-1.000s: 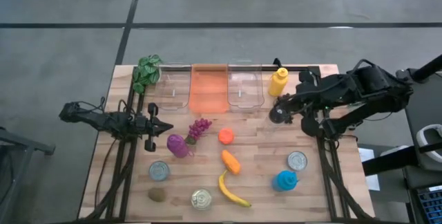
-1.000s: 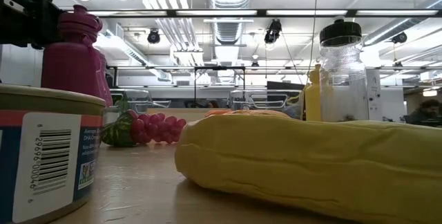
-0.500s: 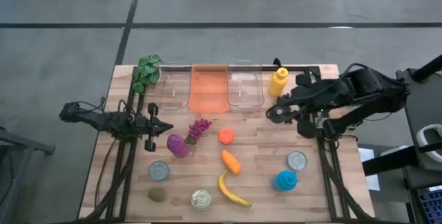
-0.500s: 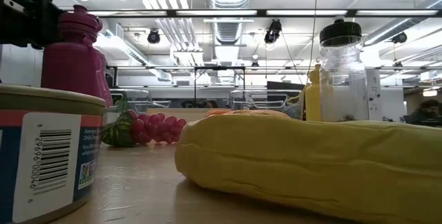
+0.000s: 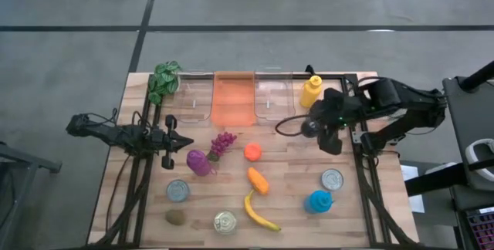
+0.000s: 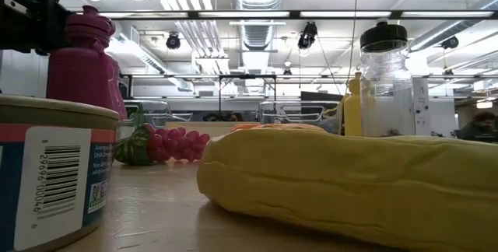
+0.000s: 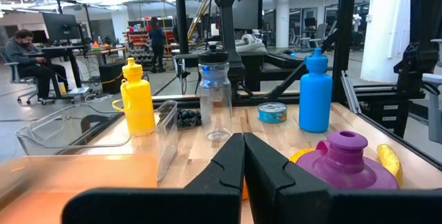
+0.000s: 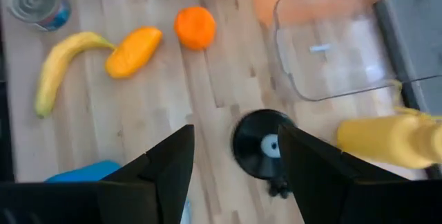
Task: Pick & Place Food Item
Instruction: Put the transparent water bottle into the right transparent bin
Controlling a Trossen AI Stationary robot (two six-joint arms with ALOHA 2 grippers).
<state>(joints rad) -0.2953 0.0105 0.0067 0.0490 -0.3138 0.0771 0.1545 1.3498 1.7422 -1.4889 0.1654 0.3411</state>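
Food lies on the wooden table: an orange (image 5: 252, 152), a carrot-like orange piece (image 5: 258, 180), a banana (image 5: 258, 213), purple grapes (image 5: 223, 143) and a brown lump (image 5: 176, 217). My right gripper (image 8: 237, 141) is open and points steeply down above a clear bottle's black lid (image 8: 266, 144), touching nothing; in the high view the right gripper (image 5: 318, 125) is near the far right. My left gripper (image 5: 185, 142) is shut and level at the left, beside a purple bottle (image 5: 198, 162). The left wrist view shows the left gripper (image 7: 243, 141) holding nothing.
Three trays stand along the far edge: clear (image 5: 193, 98), orange (image 5: 233, 98), clear (image 5: 273, 98). A yellow bottle (image 5: 311, 91), a blue bottle (image 5: 318, 201), three cans (image 5: 178, 190) (image 5: 225, 222) (image 5: 333, 179) and a plant (image 5: 164, 80) also stand on the table.
My right gripper has tipped more steeply down over the clear bottle, and its wrist has come toward the table's left and sunk a little. The left arm and all things on the table have kept still.
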